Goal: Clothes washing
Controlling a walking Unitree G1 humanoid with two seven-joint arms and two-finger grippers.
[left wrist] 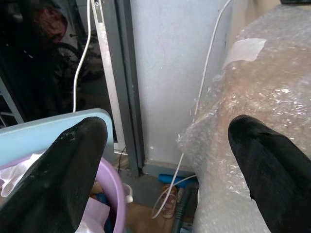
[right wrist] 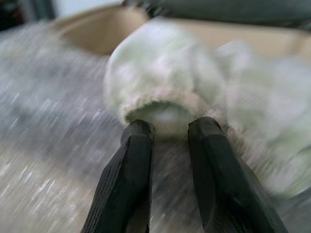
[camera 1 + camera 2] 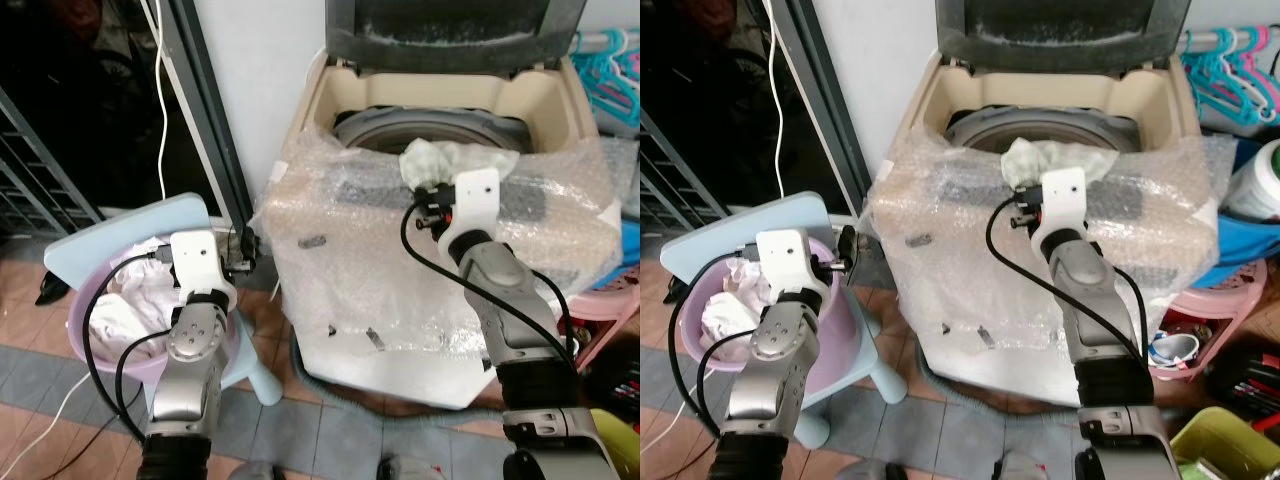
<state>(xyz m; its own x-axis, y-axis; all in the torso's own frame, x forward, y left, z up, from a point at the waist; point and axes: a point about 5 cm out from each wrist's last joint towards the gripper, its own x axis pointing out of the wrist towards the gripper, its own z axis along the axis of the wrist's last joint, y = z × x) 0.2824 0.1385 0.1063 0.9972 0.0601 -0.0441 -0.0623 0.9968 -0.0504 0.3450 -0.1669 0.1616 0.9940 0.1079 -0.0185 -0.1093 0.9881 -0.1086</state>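
Right end effector [image 2: 167, 127] is at a pale green garment's hemmed edge, fingers [image 2: 129, 174] open with the cloth just beyond the tips; wrist view is motion-blurred. Garment drapes over the front rim of the top-load washing machine [image 3: 400, 300], part on the bubble wrap [image 3: 340, 240] covering the control panel, part toward the drum opening [image 3: 420, 125]. Lid is up, so the drum is reachable. My read: the cloth still has to clear the wrap and rim before dropping into the drum. Left end effector [image 1: 167, 145] is spread wide and empty, parked between the machine's side and the purple laundry basket [image 3: 235, 350], likely staged for the next pick. Basket sits on a light blue stool [image 3: 80, 250] just left of the machine, white clothes [image 3: 125, 320] inside, keeping the reach short.
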